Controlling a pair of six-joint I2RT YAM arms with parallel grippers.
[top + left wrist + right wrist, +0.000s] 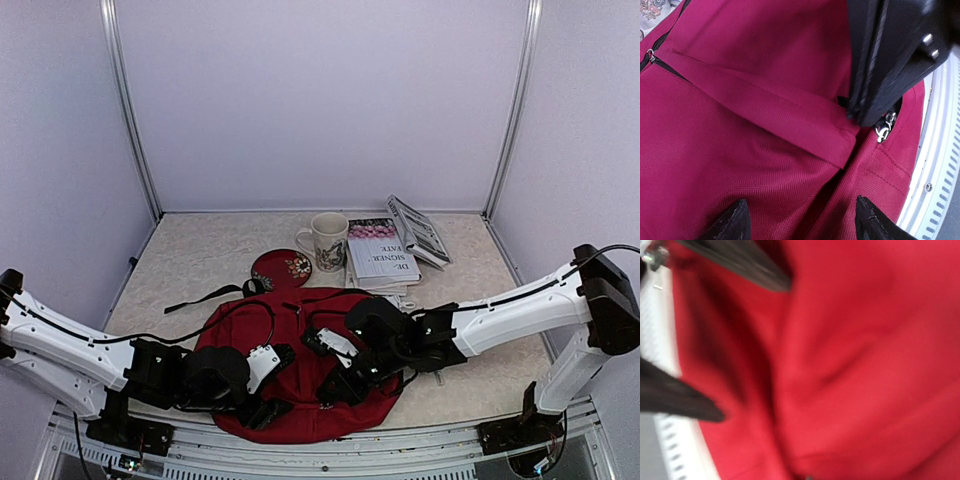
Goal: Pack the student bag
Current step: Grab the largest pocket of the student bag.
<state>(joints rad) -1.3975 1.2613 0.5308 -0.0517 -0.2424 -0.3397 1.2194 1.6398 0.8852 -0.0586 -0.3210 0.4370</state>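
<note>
The student bag (pixel 300 425) is dark red and lies flat at the table's near edge, under both grippers. My left gripper (pixel 280 385) hovers over its left half. In the left wrist view this gripper (pixel 802 220) is open and empty, its black fingertips (pixel 735 225) apart just above the red fabric (pixel 740 140). My right gripper (pixel 335 385) reaches in from the right. Its black tip (pixel 860 115) sits at a fabric fold beside a silver zipper pull (pixel 883 129). The right wrist view is blurred red fabric (pixel 865 365) and does not show how its jaws stand.
Behind the bag stand a white mug (pixel 325 240), a stack of books (pixel 382 255), a folded newspaper (pixel 418 230) and a round red patterned disc (pixel 282 268). A black strap (pixel 205 297) trails left. A metal rail (pixel 330 450) runs along the near edge.
</note>
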